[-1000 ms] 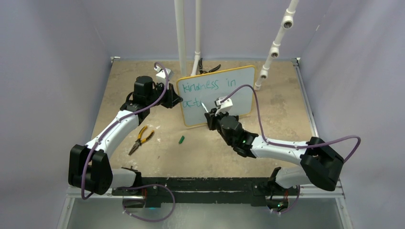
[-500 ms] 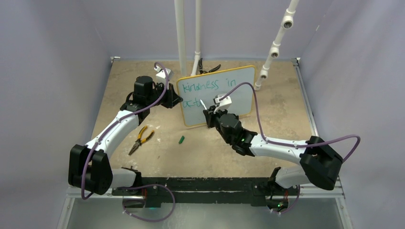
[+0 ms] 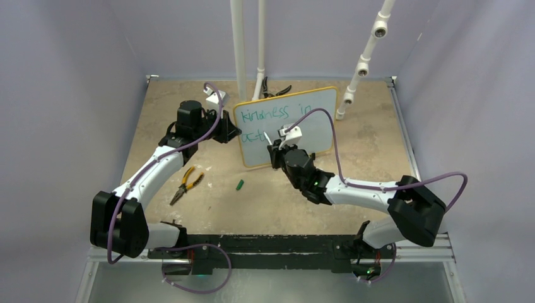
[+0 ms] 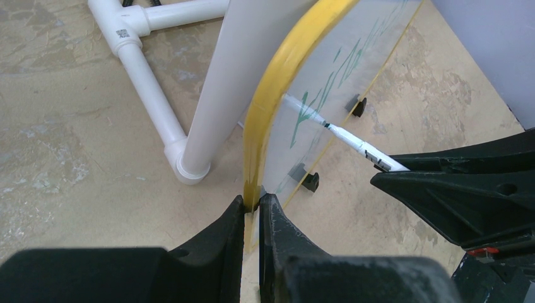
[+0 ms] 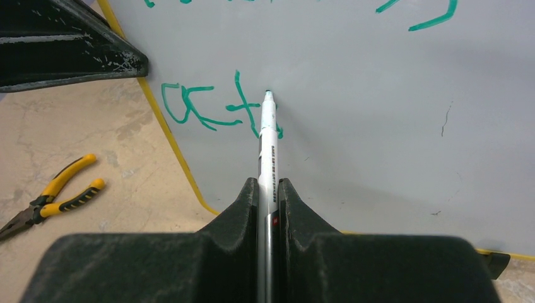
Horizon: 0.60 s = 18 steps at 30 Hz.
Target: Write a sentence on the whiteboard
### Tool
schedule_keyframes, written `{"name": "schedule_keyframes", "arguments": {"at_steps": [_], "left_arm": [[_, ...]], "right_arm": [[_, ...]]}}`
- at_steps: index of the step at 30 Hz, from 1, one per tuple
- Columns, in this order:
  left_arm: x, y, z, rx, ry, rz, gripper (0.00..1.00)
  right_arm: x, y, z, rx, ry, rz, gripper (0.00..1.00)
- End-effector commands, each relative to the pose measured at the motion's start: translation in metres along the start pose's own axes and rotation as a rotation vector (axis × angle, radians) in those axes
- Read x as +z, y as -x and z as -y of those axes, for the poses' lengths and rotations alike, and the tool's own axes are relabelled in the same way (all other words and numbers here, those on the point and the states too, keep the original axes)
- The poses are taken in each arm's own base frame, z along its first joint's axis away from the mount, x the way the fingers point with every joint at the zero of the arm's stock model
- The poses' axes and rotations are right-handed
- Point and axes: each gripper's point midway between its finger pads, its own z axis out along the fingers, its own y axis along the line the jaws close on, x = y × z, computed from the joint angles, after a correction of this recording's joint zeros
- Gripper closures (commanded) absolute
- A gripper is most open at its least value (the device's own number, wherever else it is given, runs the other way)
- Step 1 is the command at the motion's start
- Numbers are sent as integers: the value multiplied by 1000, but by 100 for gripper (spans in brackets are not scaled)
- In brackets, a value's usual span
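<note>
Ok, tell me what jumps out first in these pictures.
The whiteboard stands mid-table, teal lettering on it reading "kindness in" above a started second line. The right gripper holds a white marker with its tip at that second line, while the left gripper pinches the board's yellow edge.

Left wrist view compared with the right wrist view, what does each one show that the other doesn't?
Only the left wrist view shows the white pipes. Only the right wrist view shows the yellow pliers on the table. Both show the whiteboard, green writing and the marker held in the right tool.
</note>
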Motion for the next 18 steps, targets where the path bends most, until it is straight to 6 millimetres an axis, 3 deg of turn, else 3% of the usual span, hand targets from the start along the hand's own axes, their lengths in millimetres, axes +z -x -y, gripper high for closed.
{"name": "schedule_keyframes", "arguments": {"at_steps": [1, 8, 18], "left_arm": [[-1, 13, -7, 4, 42, 43, 100], [-2, 14, -7, 5, 42, 45, 100], [-2, 14, -6, 4, 41, 46, 100]], "right_arm": [[4, 23, -1, 34, -32, 51, 100], [-13, 33, -1, 38, 34, 107, 100], [-11, 5, 9, 41, -17, 21, 100]]}}
